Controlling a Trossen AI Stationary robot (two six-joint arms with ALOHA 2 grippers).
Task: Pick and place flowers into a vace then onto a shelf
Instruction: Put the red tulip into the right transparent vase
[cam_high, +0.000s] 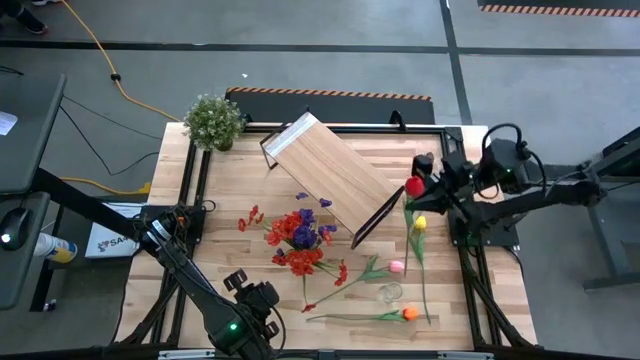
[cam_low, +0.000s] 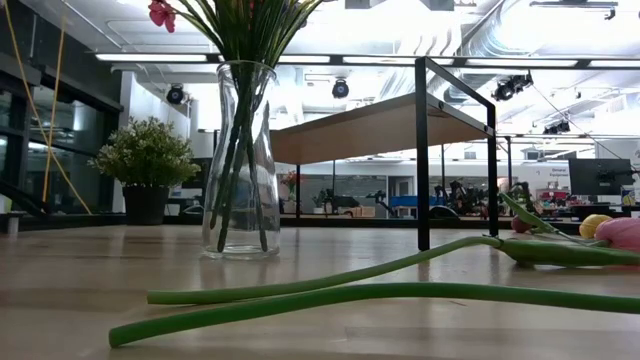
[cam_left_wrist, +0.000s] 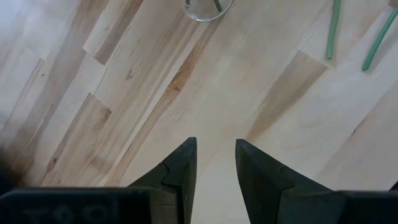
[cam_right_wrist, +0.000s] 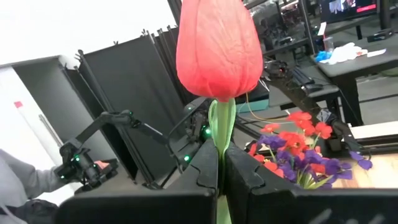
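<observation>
A clear glass vase (cam_low: 240, 160) stands on the table, holding red and purple flowers (cam_high: 300, 240). The light-wood shelf (cam_high: 330, 175) with black legs stands slantwise behind it. My right gripper (cam_high: 425, 188) is above the table's right side, shut on a red tulip (cam_right_wrist: 217, 50). Yellow (cam_high: 420, 222), pink (cam_high: 397, 266) and orange (cam_high: 410, 313) tulips lie flat on the table. My left gripper (cam_left_wrist: 216, 142) hangs open above bare wood near the front edge, with the vase's base (cam_left_wrist: 208, 7) ahead of it. My right gripper pinches the red tulip's green stem (cam_right_wrist: 221, 134) just below the blossom, between its two fingers. The fingers lie about level, pointing toward the table's left, across the stem. The blossom stands upright above them. The stem below shows between the fingers.
A bushy potted plant (cam_high: 213, 120) stands at the far left corner. Long green stems (cam_low: 350, 295) stretch across the near part of the table. A small clear glass object (cam_high: 390, 293) sits between the pink and orange tulips. Black frame rails (cam_high: 190, 200) run along the table's sides.
</observation>
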